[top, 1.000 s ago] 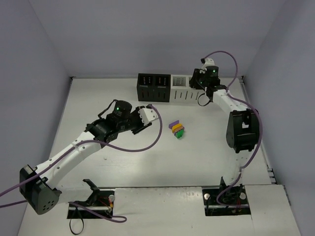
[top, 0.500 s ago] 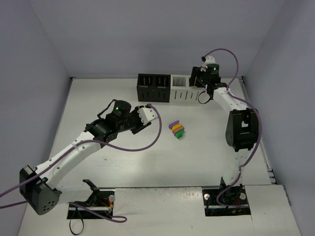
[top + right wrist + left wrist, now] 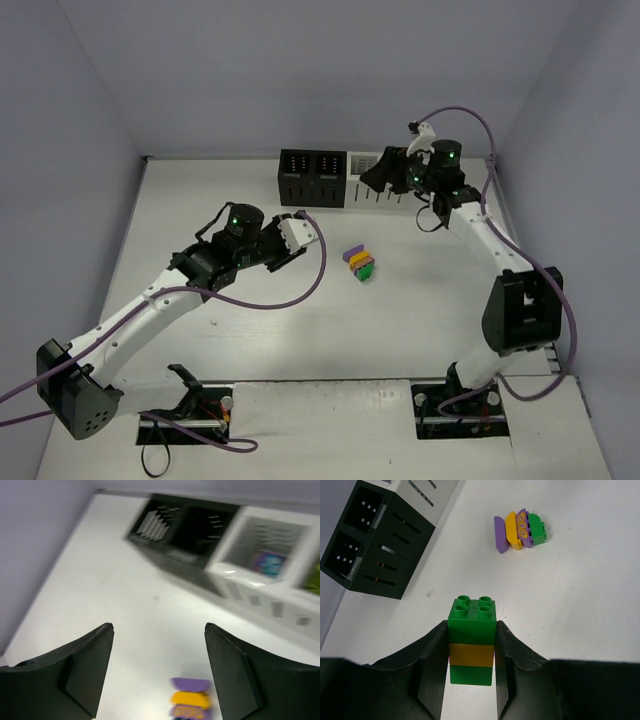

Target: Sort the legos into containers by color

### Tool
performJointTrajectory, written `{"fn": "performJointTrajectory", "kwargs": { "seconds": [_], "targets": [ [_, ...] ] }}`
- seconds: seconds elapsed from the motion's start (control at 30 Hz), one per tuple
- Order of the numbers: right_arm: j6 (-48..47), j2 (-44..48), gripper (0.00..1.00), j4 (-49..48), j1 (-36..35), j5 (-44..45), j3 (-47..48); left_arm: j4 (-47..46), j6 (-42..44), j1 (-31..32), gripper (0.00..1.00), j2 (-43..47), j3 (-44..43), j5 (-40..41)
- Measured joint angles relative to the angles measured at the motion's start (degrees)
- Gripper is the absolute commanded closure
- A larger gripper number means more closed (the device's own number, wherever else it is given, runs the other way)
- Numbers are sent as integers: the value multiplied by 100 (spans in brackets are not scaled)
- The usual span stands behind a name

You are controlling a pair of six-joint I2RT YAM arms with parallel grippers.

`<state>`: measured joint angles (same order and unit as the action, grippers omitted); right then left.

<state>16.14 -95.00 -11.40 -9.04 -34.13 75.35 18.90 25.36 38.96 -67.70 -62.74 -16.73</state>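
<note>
My left gripper (image 3: 305,238) is shut on a joined green-yellow-green lego stack (image 3: 471,640) and holds it above the table (image 3: 580,630). A second joined lego stack, purple, yellow, purple and green (image 3: 360,262), lies mid-table; it also shows in the left wrist view (image 3: 520,530) and in the right wrist view (image 3: 192,700). The row of bins stands at the back: two black (image 3: 312,178) and two white (image 3: 365,182). My right gripper (image 3: 382,170) is open and empty by the white bins. A purple piece (image 3: 269,564) lies in one white bin (image 3: 235,565), something lime green (image 3: 312,577) in the other.
Purple-grey walls enclose the table on the left, back and right. The black bins (image 3: 370,545) stand ahead and slightly to the right of my left gripper. The right arm's elbow (image 3: 525,310) hangs over the right side of the table.
My right arm has swung: its elbow moved down and right, and its gripper tilted left from above the rightmost bin. The left arm with its stack has barely moved.
</note>
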Motion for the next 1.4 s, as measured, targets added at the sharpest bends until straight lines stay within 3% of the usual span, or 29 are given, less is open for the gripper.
{"fn": "performJointTrajectory", "kwargs": {
  "seconds": [0.13,0.3,1.0,1.13,1.4],
  "targets": [
    [444,776,28,-409,-636,-704,-673,-24,2,-2,83,11,59,-2],
    [992,1078,28,-990,-1434,-1335,-1355,-28,4,-2,83,11,72,-4],
    [1705,1047,30,-1808,-2369,-1587,-1812,-28,4,-2,82,11,72,-133],
    [1707,981,33,-1823,-2393,-1565,-1860,-26,2,-4,82,11,72,-133],
    [1681,979,53,-1792,-2402,-1464,-1971,-20,4,-2,82,11,72,-129]
  ]
}}
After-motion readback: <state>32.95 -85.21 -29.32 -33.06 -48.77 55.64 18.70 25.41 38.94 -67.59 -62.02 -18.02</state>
